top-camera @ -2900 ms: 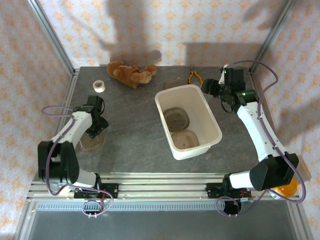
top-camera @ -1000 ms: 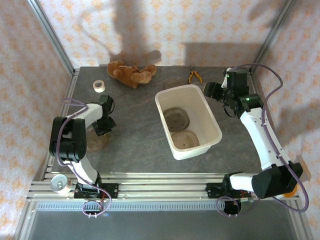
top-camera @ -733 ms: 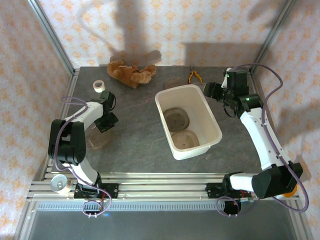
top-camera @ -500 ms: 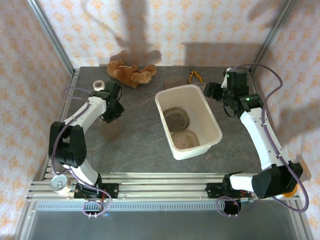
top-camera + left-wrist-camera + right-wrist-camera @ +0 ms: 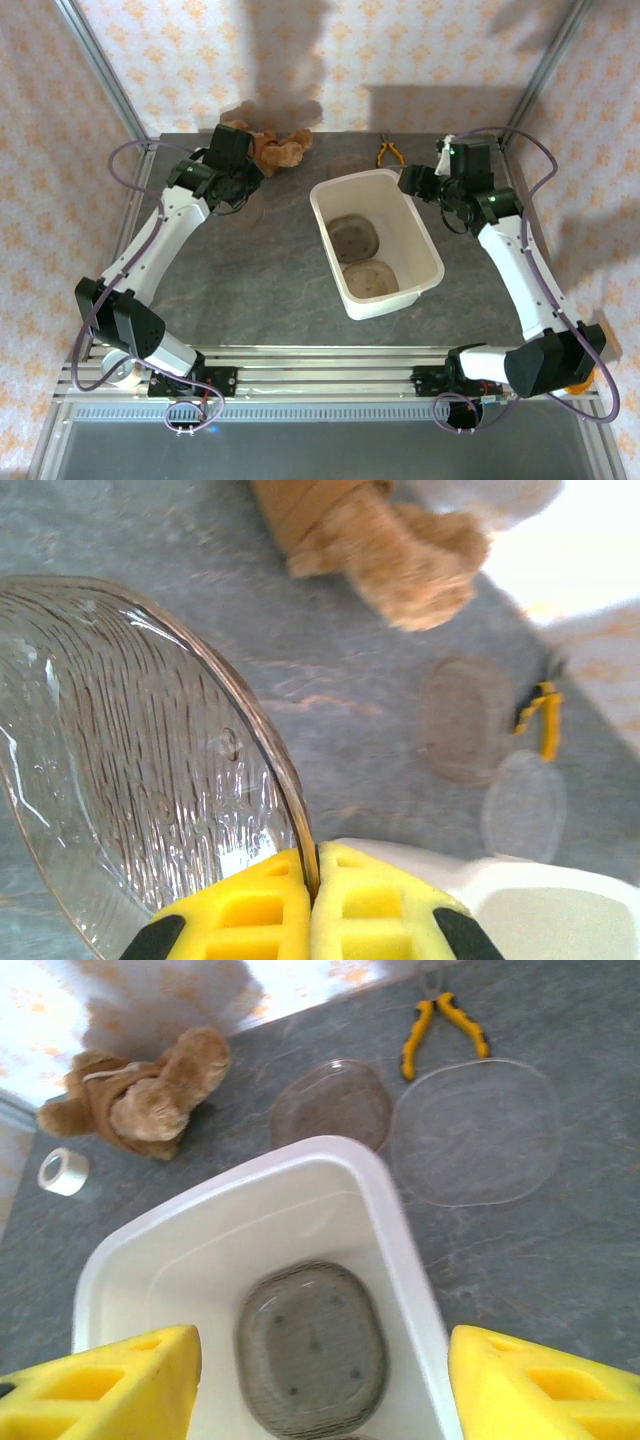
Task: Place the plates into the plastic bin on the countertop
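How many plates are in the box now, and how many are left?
Two plates already lie in the plastic bin. The left hand is shut on the rim of a third plate. Two more plates wait on the countertop beyond the bin, by the pliers, so three are left.

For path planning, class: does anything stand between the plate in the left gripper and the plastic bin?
Nothing visible does. Bare countertop lies between the plate in the left gripper and the plastic bin; the teddy bear sits behind.

Clear ribbed glossy plate (image 5: 140,750); smooth white plastic bin (image 5: 170,1270); matt mottled stone-look countertop (image 5: 560,1260)
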Controlling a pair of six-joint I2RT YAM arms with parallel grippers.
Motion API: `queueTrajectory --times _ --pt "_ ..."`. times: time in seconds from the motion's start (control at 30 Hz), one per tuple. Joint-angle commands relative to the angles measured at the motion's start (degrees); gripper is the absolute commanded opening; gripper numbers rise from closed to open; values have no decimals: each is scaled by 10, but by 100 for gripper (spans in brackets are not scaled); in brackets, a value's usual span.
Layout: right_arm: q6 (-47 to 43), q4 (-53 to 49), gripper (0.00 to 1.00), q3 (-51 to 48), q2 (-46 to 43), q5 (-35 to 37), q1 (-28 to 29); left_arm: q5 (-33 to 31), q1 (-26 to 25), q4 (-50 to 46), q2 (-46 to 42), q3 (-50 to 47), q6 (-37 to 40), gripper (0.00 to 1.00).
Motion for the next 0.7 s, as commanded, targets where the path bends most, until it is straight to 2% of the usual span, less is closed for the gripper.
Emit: queueTrajectory --times 0.0,0.33,0.47,0.67 --pt "-10 35 66 10 8 -14 36 -37 -14 9 -17 33 -55 0" --pt "-24 111 65 46 48 -9 139 -57 -63 113 5 92 -141 0" --pt "-45 158 65 56 68 17 189 -51 -84 144 26 110 -179 0" --pt "-81 227 65 58 93 35 224 -40 -100 155 58 146 -216 0"
